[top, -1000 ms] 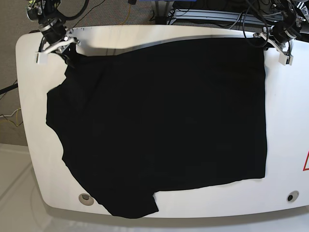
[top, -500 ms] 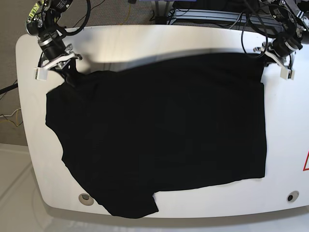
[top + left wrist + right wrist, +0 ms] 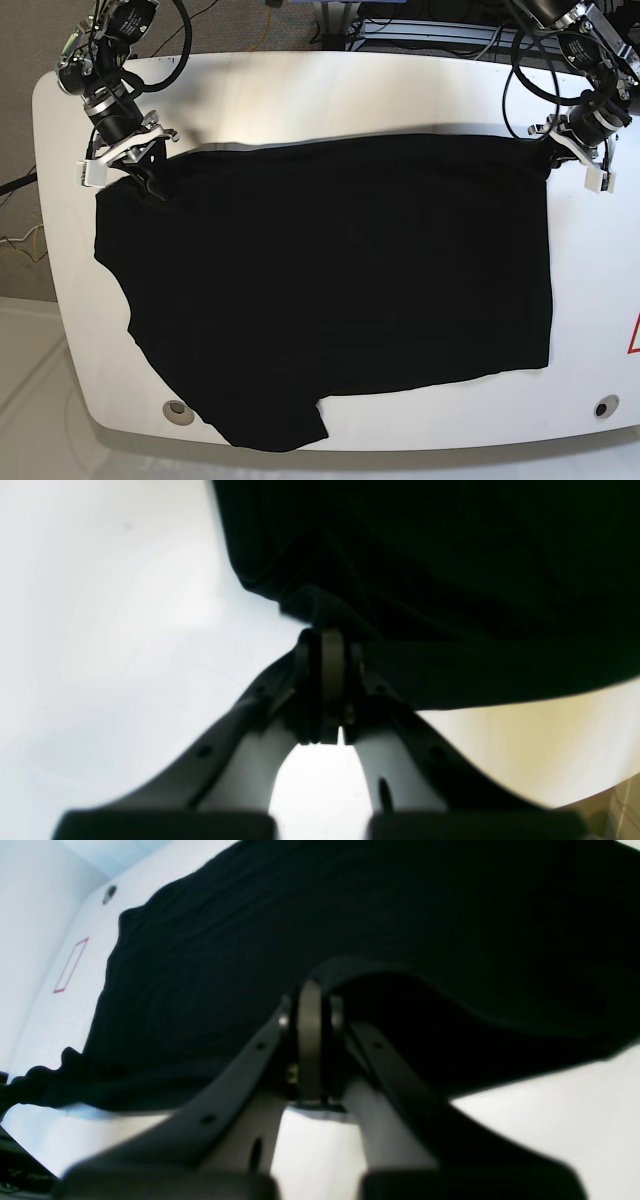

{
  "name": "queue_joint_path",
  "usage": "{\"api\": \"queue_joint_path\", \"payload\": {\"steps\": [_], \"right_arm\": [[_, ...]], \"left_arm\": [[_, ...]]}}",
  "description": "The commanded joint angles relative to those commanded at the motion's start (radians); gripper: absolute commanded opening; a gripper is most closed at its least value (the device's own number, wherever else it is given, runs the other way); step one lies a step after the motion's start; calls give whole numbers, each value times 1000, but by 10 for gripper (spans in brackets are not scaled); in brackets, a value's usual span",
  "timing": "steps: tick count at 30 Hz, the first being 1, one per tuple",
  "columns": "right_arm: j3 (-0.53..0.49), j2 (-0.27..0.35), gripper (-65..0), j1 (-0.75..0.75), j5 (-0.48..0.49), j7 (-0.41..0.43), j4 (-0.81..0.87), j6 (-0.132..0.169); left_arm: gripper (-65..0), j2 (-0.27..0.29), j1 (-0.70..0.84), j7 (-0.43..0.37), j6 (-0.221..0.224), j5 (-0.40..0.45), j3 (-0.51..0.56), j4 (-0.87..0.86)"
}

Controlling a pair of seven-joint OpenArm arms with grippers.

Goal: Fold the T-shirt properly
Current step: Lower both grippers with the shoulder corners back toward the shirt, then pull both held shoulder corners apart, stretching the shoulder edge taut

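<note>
The T-shirt (image 3: 330,285), spread flat across the white table (image 3: 300,85), is limp, light cloth that sags between holds, so the left gripper (image 3: 552,155) and right gripper (image 3: 150,175) pinch its far-edge corners fully closed.

In the left wrist view the T-shirt (image 3: 450,555) is cut off by the top and right edges, and its folds are too dark to separate. The left gripper (image 3: 327,645) is blurred; the cloth between its jaws hides the pads. In the right wrist view the right gripper (image 3: 312,995) is also out of focus, and its tips disappear under the raised hem. At 9 o'clock there, a pink outline (image 3: 71,965) on the surface (image 3: 550,1120) is too small to read. In the base view a red mark (image 3: 634,335) at 3 o'clock is cut off by the edge.
</note>
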Motion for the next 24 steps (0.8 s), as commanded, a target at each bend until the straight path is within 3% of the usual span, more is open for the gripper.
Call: {"api": "queue_joint_path", "payload": {"steps": [15,24], "right_arm": [[8,18,-650,101,1,-3,-62,14],[-4,68,-650,253,-48,2,-218,4]], "left_arm": [[-650,-6,-41,-38,0,29,9,-14],[-650,-5,-107,-83,0,124,28,-70]]}}
